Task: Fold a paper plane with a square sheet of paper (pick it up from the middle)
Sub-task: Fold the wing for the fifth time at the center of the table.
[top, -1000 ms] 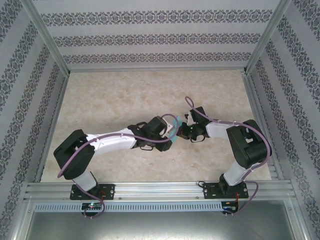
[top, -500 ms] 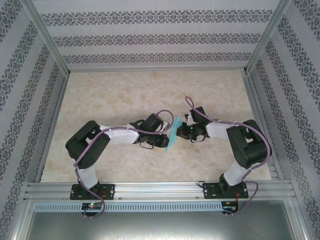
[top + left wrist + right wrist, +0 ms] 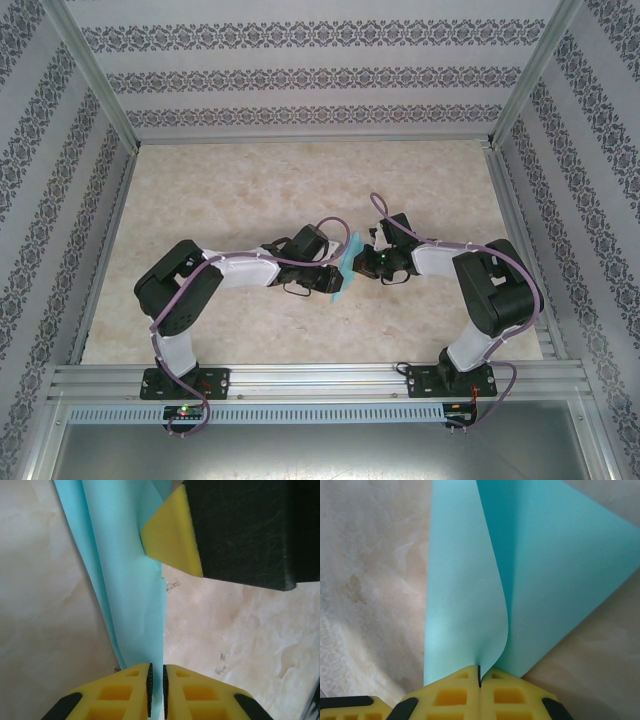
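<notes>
The light turquoise sheet of paper [image 3: 343, 268] hangs edge-on above the middle of the table, between both grippers. My right gripper [image 3: 362, 262] is shut on the paper's fold [image 3: 470, 590] from the right. In the right wrist view its jaws [image 3: 480, 677] meet on the crease and two flaps spread away from them. My left gripper [image 3: 332, 276] comes in from the left. In the left wrist view its jaws [image 3: 156, 690] stand almost together with the paper's edge [image 3: 130, 580] between them. The right gripper's yellow fingertip [image 3: 172, 540] holds the paper further up.
The beige marbled table [image 3: 250, 190] lies below, fenced by aluminium rails [image 3: 300, 375] at the near edge and patterned walls [image 3: 310, 75] at the sides and back. Both arms meet at the table's centre, elbows out towards the sides.
My left arm drew its elbow in and lifted, and its gripper came down the paper and closed on its edge. The right gripper stayed still, holding the paper.
</notes>
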Action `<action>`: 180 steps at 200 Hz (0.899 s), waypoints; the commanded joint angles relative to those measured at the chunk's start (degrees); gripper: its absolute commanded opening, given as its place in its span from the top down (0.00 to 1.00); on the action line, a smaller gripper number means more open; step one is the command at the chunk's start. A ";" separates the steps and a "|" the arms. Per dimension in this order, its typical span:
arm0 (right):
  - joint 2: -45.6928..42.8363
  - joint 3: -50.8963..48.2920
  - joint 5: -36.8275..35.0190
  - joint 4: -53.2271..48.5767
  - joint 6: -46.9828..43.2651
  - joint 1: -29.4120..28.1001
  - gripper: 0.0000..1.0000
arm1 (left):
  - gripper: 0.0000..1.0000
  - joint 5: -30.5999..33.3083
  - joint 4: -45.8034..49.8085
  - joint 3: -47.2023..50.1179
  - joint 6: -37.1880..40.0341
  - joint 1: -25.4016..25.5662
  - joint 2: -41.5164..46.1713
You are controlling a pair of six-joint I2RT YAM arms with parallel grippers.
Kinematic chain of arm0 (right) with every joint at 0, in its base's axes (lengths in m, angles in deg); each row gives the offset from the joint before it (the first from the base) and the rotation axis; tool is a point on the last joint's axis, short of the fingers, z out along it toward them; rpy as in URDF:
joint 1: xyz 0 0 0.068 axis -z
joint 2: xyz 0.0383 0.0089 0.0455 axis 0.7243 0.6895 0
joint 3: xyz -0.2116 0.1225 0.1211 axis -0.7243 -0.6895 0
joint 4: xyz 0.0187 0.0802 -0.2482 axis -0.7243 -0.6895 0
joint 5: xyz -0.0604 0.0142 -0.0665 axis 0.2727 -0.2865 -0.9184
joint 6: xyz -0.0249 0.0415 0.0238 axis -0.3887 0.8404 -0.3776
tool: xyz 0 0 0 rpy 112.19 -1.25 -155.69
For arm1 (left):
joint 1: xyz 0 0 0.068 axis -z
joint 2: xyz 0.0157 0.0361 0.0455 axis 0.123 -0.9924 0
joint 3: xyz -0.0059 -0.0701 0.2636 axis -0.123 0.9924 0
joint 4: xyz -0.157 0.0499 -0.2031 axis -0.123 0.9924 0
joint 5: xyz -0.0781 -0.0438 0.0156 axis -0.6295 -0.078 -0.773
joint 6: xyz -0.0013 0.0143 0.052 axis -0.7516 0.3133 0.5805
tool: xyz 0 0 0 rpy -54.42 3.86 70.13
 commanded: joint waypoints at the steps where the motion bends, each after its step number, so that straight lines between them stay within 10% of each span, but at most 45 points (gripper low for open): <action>1: 2.23 -2.17 -4.10 -2.63 -0.66 0.47 1.00 | 0.82 -1.15 -1.04 -1.07 -0.14 0.27 -0.78; 180: 2.67 -3.65 -3.69 -0.17 0.61 0.22 1.00 | 0.81 -0.81 -0.38 -2.18 0.14 1.92 -3.85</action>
